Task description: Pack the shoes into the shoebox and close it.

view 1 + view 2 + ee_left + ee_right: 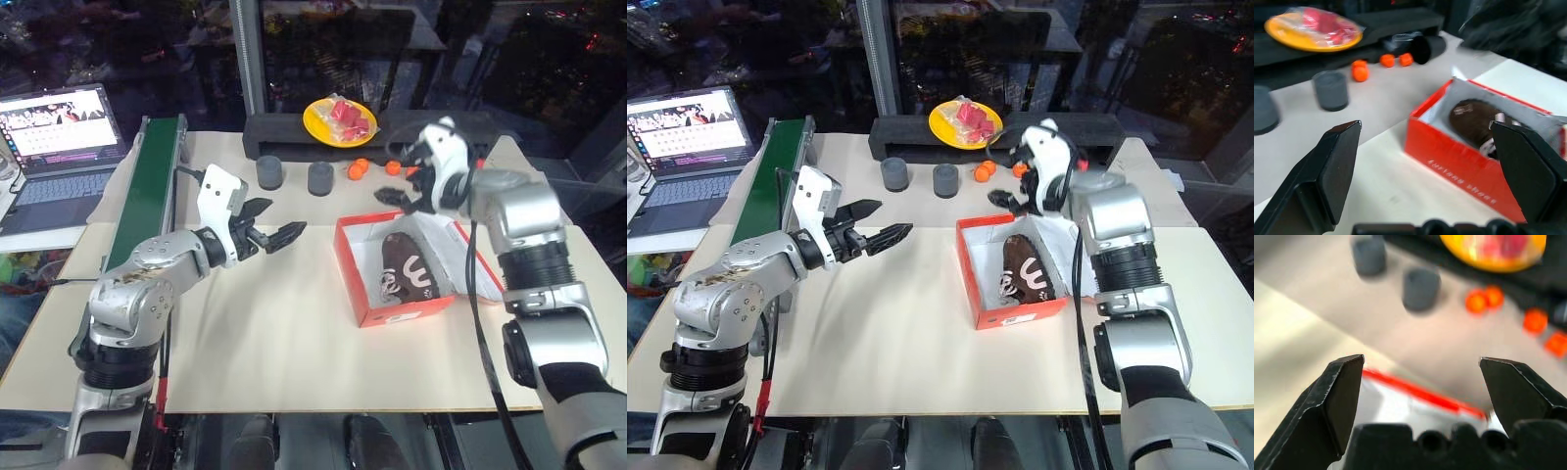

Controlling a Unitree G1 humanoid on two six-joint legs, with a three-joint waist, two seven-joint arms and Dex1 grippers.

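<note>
Box (pixel 364 284) on worktop (pixel 274 343), lid open, one shoe inside; both hands, left (pixel 277 235) and right (pixel 404 192), spread empty; lid risked catching on protruding shoe.

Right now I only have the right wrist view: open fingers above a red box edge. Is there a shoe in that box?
Observer: Yes, one dark brown shoe lies inside the shoebox, lengthwise.
Operator: Is the box open or shut?
Observer: Open. Its white inside shows around the shoe.
Operator: What is my other arm doing?
Observer: The left gripper is open and holds nothing. It hangs above the table, to the left of the box and apart from it.
</note>
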